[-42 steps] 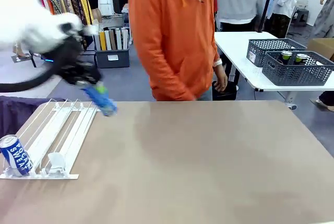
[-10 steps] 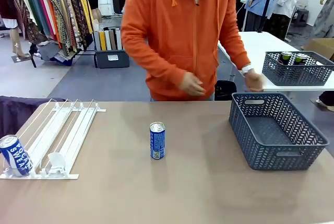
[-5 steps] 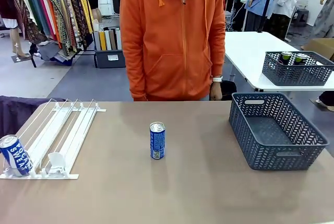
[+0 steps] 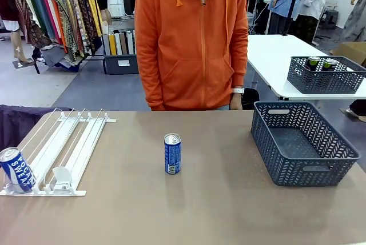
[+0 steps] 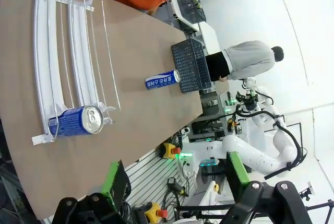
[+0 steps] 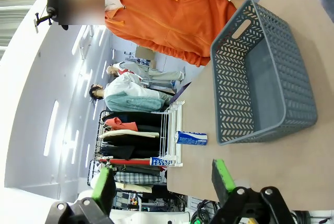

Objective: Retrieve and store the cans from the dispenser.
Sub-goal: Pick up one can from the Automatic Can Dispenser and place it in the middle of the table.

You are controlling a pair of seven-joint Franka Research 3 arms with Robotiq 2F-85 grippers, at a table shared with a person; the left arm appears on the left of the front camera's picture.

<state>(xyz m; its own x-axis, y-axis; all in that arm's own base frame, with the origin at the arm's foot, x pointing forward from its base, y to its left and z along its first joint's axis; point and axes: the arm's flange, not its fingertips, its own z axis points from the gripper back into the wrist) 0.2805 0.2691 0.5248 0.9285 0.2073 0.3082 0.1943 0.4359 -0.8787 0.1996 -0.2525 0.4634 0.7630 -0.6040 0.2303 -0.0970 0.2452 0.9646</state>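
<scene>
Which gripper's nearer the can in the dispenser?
Left. The left gripper hangs open near the dispenser front, by that can; the right gripper is far off, by the grey basket.

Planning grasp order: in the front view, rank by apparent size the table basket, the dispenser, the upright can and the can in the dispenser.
1. The basket and the dispenser: similar extent, not ranked.
2. The can in the dispenser: looks bigger, but sits nearer the camera.
3. The upright can.

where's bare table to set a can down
Bare tabletop lies between the dispenser and the upright blue can, between that can and the grey basket, and along the near edge. Crowded: the dispenser's front lip, where another can sits.
</scene>
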